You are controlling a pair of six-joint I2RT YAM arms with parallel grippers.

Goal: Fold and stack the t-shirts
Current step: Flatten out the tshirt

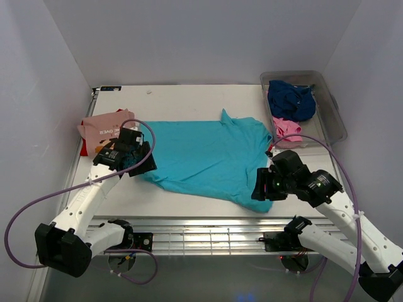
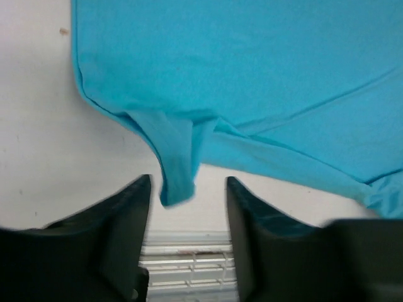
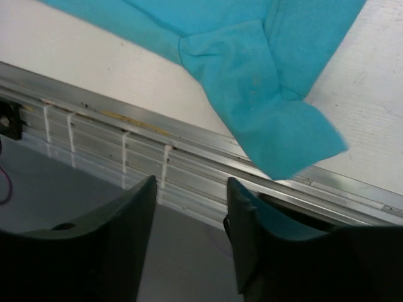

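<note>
A turquoise t-shirt point(image 1: 208, 157) lies spread across the middle of the table. My left gripper point(image 1: 129, 157) hovers at its near-left corner. In the left wrist view that gripper point(image 2: 189, 189) is open, and a loose flap of the turquoise t-shirt point(image 2: 179, 170) hangs blurred just above the gap, touching neither finger. My right gripper point(image 1: 264, 185) is at the shirt's near-right corner. That gripper point(image 3: 191, 189) is open over the table's front rail, with the turquoise corner point(image 3: 271, 126) drooping beside it. A folded salmon-pink t-shirt point(image 1: 104, 129) lies at the left on a red one point(image 1: 84, 148).
A clear grey tub point(image 1: 337, 119) at the back right holds a navy t-shirt point(image 1: 291, 99) and a bright pink t-shirt point(image 1: 288, 129). The white table point(image 1: 189, 100) is walled in at the back and sides. Its slotted metal front rail point(image 3: 126, 135) runs under the right gripper.
</note>
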